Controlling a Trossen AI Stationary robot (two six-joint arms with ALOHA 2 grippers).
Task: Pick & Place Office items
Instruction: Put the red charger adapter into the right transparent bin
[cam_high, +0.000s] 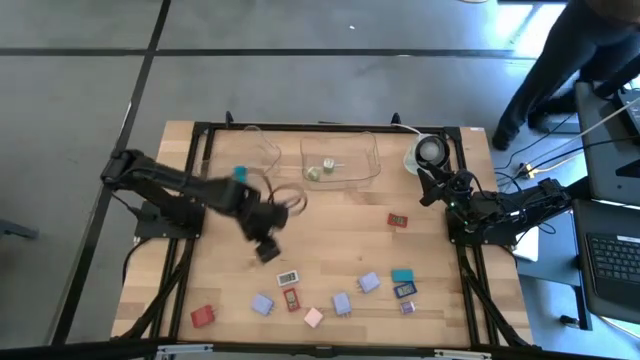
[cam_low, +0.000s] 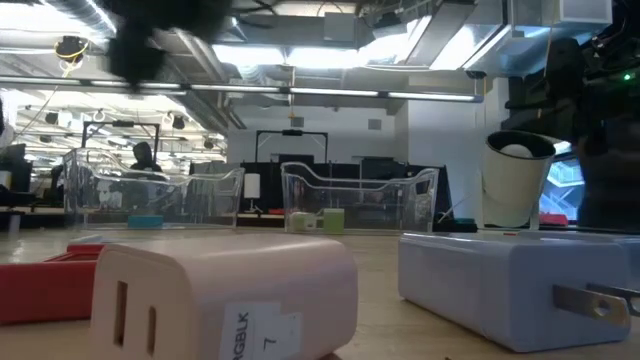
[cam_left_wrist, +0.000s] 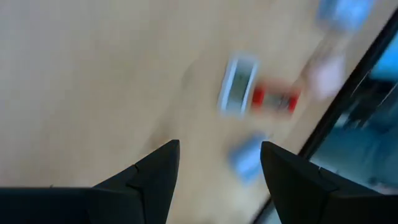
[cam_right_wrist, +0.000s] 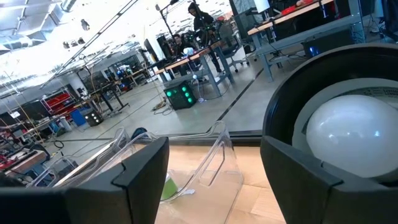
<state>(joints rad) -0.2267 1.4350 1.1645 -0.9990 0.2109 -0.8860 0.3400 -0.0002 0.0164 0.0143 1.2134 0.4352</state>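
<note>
Several small flat office items lie across the near half of the table: a white one (cam_high: 288, 277), red ones (cam_high: 292, 297) (cam_high: 203, 316) (cam_high: 398, 220), lavender ones (cam_high: 262, 303) (cam_high: 342, 302), a pink one (cam_high: 313, 317) and a teal one (cam_high: 402, 274). Another teal one (cam_high: 240, 173) lies in the left clear tray. My left gripper (cam_high: 268, 252) hangs open and empty above the bare wood, just left of and beyond the white item (cam_left_wrist: 238, 84). My right gripper (cam_high: 428, 190) waits open at the right edge, pointing level.
Two clear trays (cam_high: 252, 158) (cam_high: 340, 158) stand at the far side; the middle one holds small greenish pieces. A round white object (cam_high: 428, 152) stands at the far right, close before my right gripper (cam_right_wrist: 214, 149). A person stands beyond the far right corner.
</note>
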